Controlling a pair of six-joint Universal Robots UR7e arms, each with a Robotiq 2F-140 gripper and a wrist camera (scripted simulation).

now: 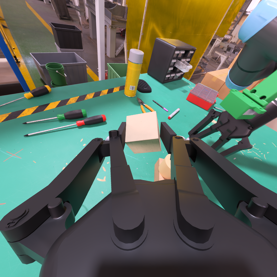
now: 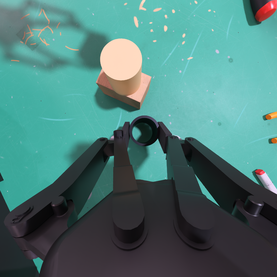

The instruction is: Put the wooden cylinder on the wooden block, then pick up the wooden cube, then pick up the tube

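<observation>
The left gripper (image 1: 142, 131) has its jaws clenched on the pale wooden cube (image 1: 142, 130), held tilted and clear of the green counter (image 1: 45, 157). Below it, near the right finger, the pale round wooden cylinder (image 1: 164, 166) stands on the reddish wooden block (image 1: 156, 170). In the right wrist view the right gripper (image 2: 143, 131) has its jaws grasping the short dark hollow tube (image 2: 143, 130), open end facing the camera. Just beyond it, the cylinder (image 2: 122, 66) stands upright on the block (image 2: 134, 97). A white marker with a red cap (image 2: 264, 179) lies at the right edge.
</observation>
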